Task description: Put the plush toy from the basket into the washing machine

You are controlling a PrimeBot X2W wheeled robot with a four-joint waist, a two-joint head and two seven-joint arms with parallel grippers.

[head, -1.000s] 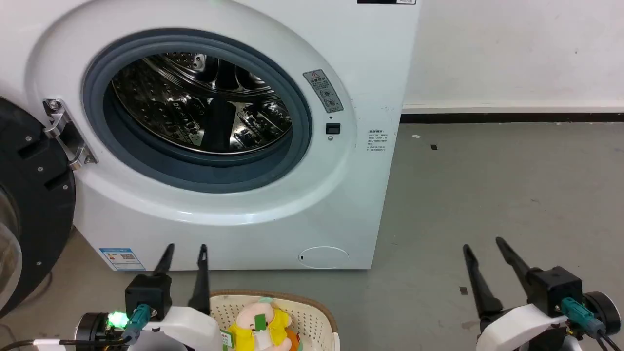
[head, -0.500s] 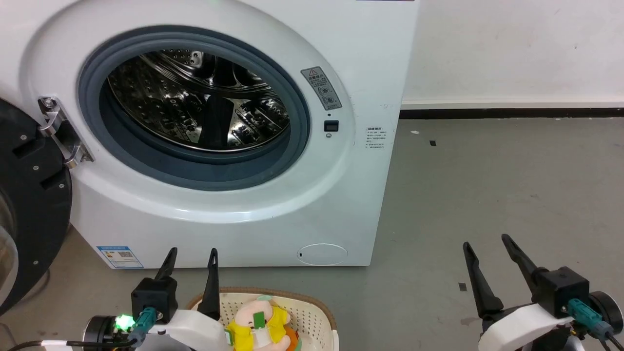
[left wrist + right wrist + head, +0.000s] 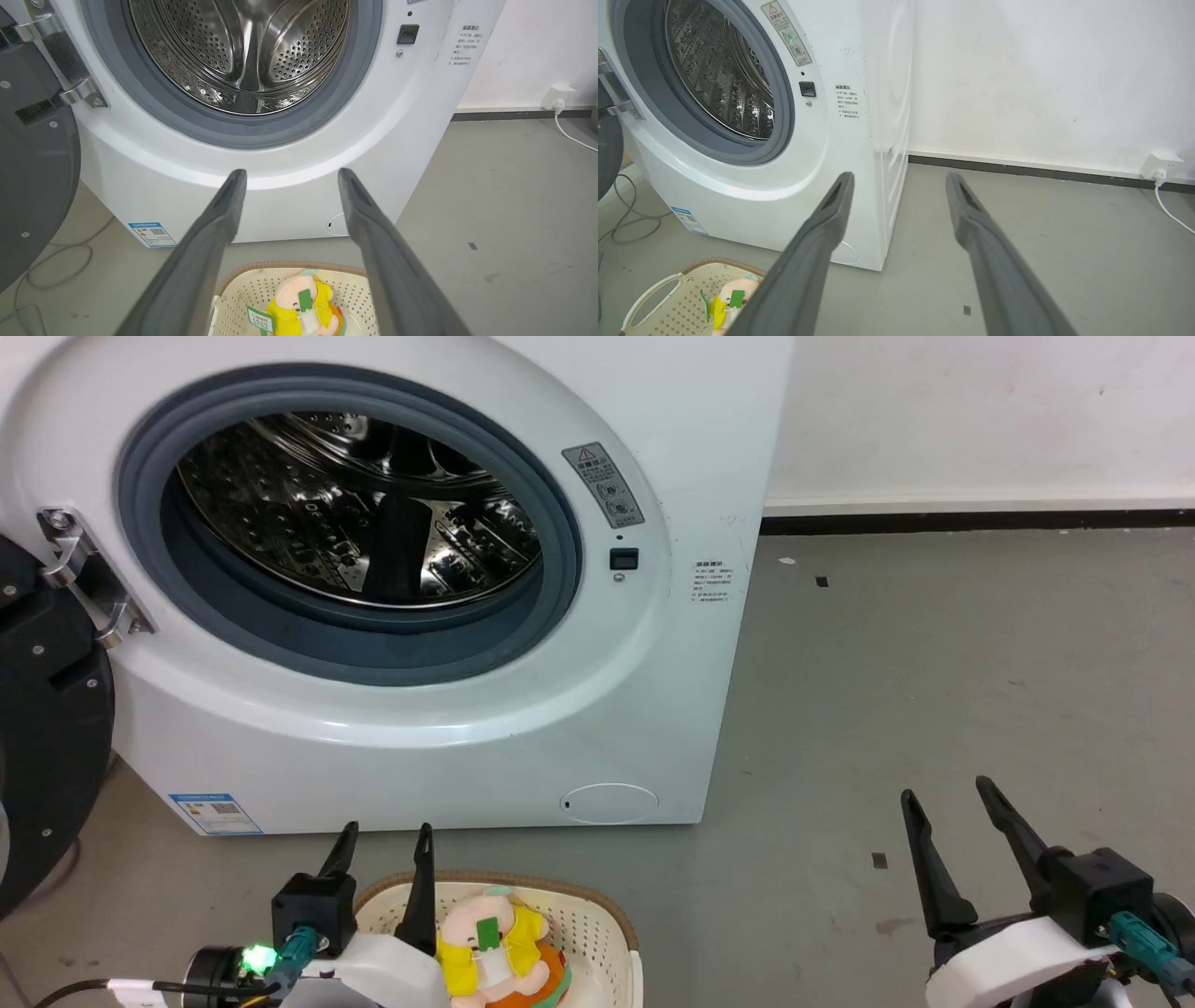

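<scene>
Inside the basket, pink-headed, yellow-topped plush toy; left gripper and right gripper spread.

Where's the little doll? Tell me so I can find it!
Find the big white washing machine with its door open. On the floor before it sits a cream basket full of holes. Inside lies the plush toy, the only soft thing there: pink head, yellow top, green tag.
</scene>
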